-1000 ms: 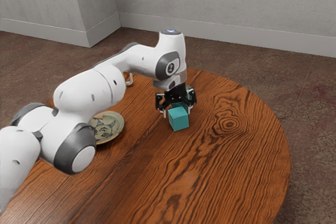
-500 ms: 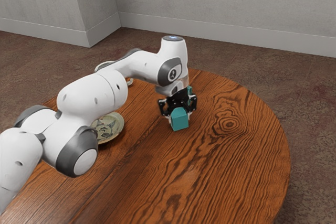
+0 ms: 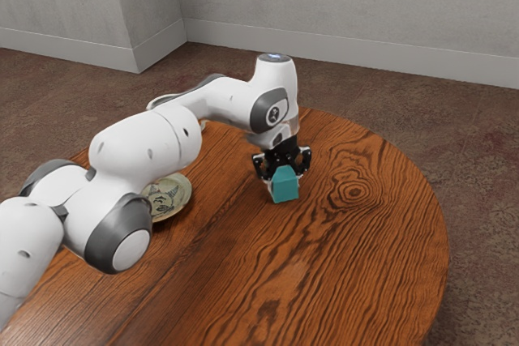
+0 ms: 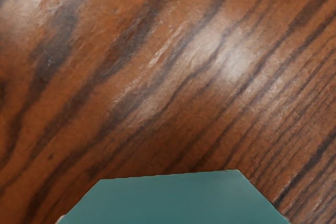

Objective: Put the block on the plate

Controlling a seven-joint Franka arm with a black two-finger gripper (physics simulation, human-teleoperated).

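My gripper (image 3: 285, 185) points down over the table in the exterior view, with its fingers against two opposite sides of the teal block (image 3: 285, 187). The block's near face shows between them, low at the tabletop; whether it touches the wood I cannot tell. In the wrist view the block (image 4: 176, 198) lies at the lower edge, with a pale bit of fingertip at either side. The patterned plate (image 3: 172, 197) rests to the exterior view's left of the block, partly hidden behind the arm.
The round wooden table (image 3: 357, 257) has its curved edge at the exterior view's right. A pale object (image 3: 160, 101) stands on the far side, mostly hidden behind the arm. Bare wood lies between the block and the plate.
My hand has come down and shifted slightly toward the exterior view's right. The fingers have closed in on the block, which has turned and moved a little the same way.
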